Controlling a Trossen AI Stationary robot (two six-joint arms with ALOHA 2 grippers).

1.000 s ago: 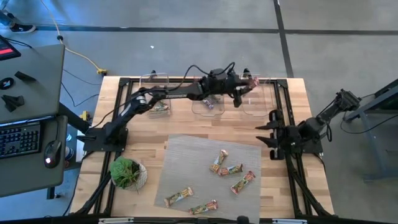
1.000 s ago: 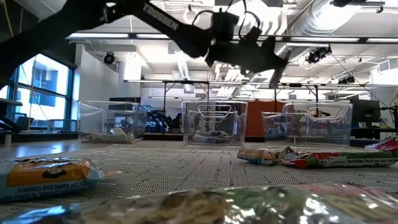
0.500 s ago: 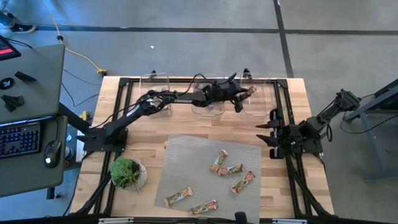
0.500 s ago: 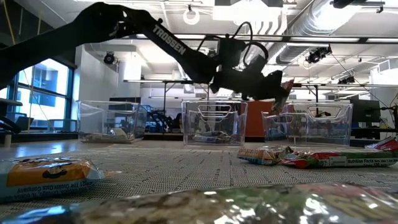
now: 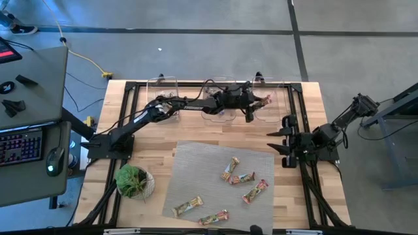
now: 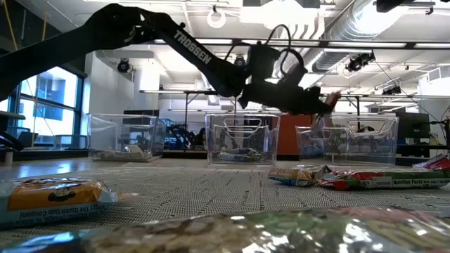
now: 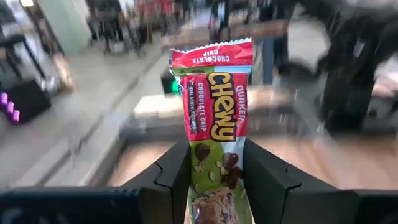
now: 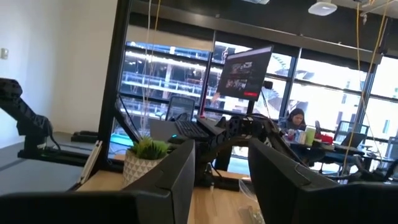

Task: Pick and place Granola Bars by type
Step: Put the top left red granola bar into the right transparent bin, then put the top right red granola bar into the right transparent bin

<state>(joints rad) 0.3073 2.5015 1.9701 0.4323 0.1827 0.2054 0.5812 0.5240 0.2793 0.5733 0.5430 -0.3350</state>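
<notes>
Left gripper (image 7: 214, 177), fingers clamping a light, crinkly Quaker Chewy bar (image 7: 213, 124) at mid-length, is hovering over the rightmost clear bin (image 5: 269, 104).

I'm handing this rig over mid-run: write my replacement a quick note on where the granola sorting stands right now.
Left tool: shut on a Chewy bar, held above the right-hand clear bin at the table's far edge.
Right tool: open, empty, parked at the table's right side.
Done: some bars already lie in the left bin and middle bin.
Left: release the held bar, then sort the five bars on the grey mat.
</notes>
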